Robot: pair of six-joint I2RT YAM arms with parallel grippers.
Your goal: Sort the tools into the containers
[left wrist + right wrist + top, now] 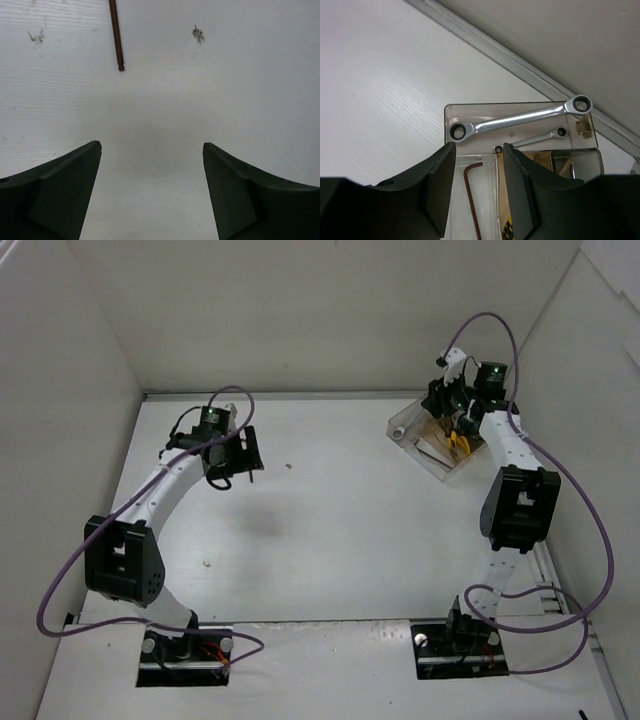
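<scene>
The clear smoky box (pixel 412 426) stands at the back right. In the right wrist view the box (pixel 446 116) holds a large silver wrench (pixel 520 119), a smaller wrench (pixel 536 139), a dark L-shaped hex key (pixel 471 195) and the yellow-handled pliers (pixel 507 231). The pliers (pixel 458 443) also show from above. My right gripper (pixel 479 146) hovers open and empty over the box, with the hex key below the gap. My left gripper (pixel 152 147) is open and empty above the bare table, with another thin hex key (pixel 116 35) lying ahead of it. The green screwdriver is barely in view.
The white table (pixel 340 530) is walled at the back and sides. Purple cables (pixel 590 530) loop beside both arms. The box sits close to the back right corner and its metal edge rail (pixel 520 65). Small dark marks (pixel 198 33) dot the table.
</scene>
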